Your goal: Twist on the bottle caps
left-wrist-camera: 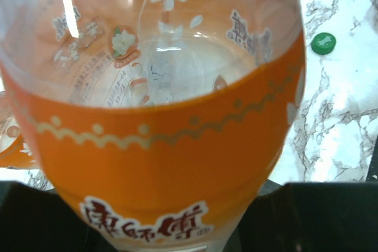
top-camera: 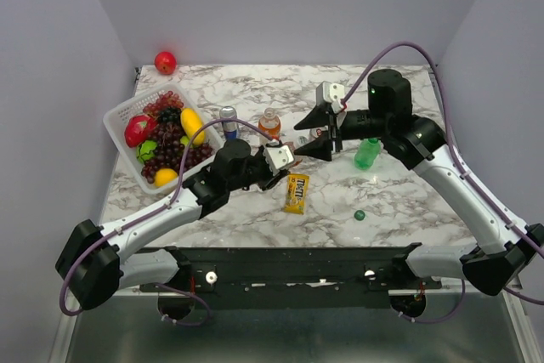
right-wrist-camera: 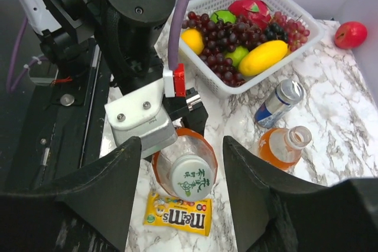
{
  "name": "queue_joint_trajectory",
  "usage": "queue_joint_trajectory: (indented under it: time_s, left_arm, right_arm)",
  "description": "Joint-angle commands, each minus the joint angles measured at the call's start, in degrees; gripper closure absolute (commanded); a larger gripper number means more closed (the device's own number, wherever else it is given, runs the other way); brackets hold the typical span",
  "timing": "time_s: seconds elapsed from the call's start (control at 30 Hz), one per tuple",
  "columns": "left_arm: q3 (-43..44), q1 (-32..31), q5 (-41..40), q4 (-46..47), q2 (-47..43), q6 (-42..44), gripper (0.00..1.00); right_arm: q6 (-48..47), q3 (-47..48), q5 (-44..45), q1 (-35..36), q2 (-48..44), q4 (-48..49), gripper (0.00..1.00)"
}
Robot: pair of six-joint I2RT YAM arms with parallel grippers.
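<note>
An orange bottle (right-wrist-camera: 177, 149) stands upright in my left gripper (right-wrist-camera: 158, 129), which is shut on its labelled body (left-wrist-camera: 165, 146). A white bottle cap (right-wrist-camera: 192, 175) sits on its neck. My right gripper (right-wrist-camera: 182, 190) hangs over it, open, with a finger on either side of the cap and a gap to each. A second orange bottle (right-wrist-camera: 282, 146) (top-camera: 269, 122) stands uncapped close by. The green bottle (top-camera: 367, 152) is to the right of the grippers. A green bottle cap (top-camera: 359, 215) (left-wrist-camera: 323, 43) lies loose on the marble.
A yellow M&M's packet (right-wrist-camera: 177, 213) (top-camera: 296, 193) lies right in front of the held bottle. A blue and silver can (right-wrist-camera: 277, 101) (top-camera: 228, 121) stands by the white fruit basket (top-camera: 115, 125). A red apple (top-camera: 165, 62) rests at the back left corner.
</note>
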Motion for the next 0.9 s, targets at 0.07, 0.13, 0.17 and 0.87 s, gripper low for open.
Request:
queue_joint_trajectory:
  time_s: [0.07, 0.13, 0.17, 0.87]
  left_arm:
    - [2.8, 0.2, 4.9, 0.4, -2.2, -2.3, 1.0]
    - [3.2, 0.2, 5.3, 0.2, -2.4, -2.6, 1.0]
    - [3.6, 0.2, 5.5, 0.0, -2.3, -2.7, 1.0]
    - [5.4, -6.0, -17.9, 13.0, 5.4, -13.4, 1.0]
  right_arm:
    - [0.8, -2.0, -0.1, 0.1, 0.0, 2.3, 0.4]
    - [1.5, -2.7, 0.1, 0.0, -0.3, 2.9, 0.43]
    - [1.8, -2.9, 0.1, -0.1, -0.4, 3.2, 0.48]
    - [35.2, -5.8, 29.0, 2.4, -1.5, 24.2, 0.91]
